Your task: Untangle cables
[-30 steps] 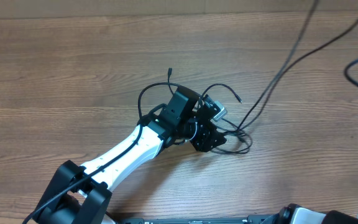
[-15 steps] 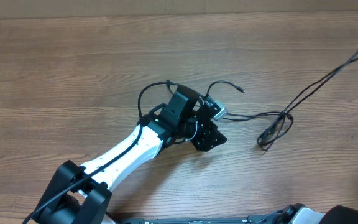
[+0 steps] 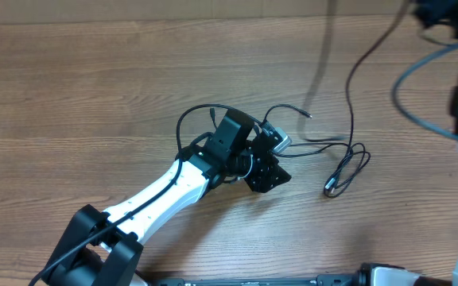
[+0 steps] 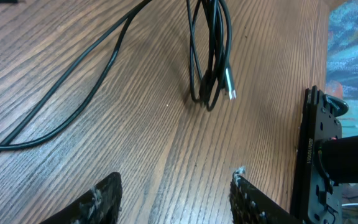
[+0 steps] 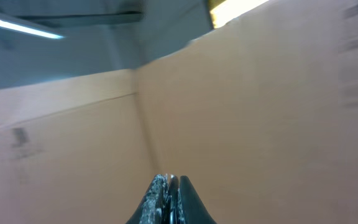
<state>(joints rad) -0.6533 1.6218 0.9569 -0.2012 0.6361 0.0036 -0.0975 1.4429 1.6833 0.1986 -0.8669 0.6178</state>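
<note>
Left gripper (image 4: 176,182): jaws apart, empty, low over the table (image 4: 135,137).
Cables (image 4: 211,56): thin black loops with a silvery plug (image 4: 229,84), lying on the wood just ahead of that gripper; one strand runs toward the far right.
Right gripper (image 5: 168,190): fingers pressed together, held high, facing a cardboard wall (image 5: 260,112); whether they pinch a cord cannot be told.

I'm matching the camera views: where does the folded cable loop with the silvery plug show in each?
Overhead: folded cable loop right of centre.
Left wrist: top centre, silvery plug at its lower end.
Right wrist: not in it.
Shared landmark: wood-grain table.
</note>
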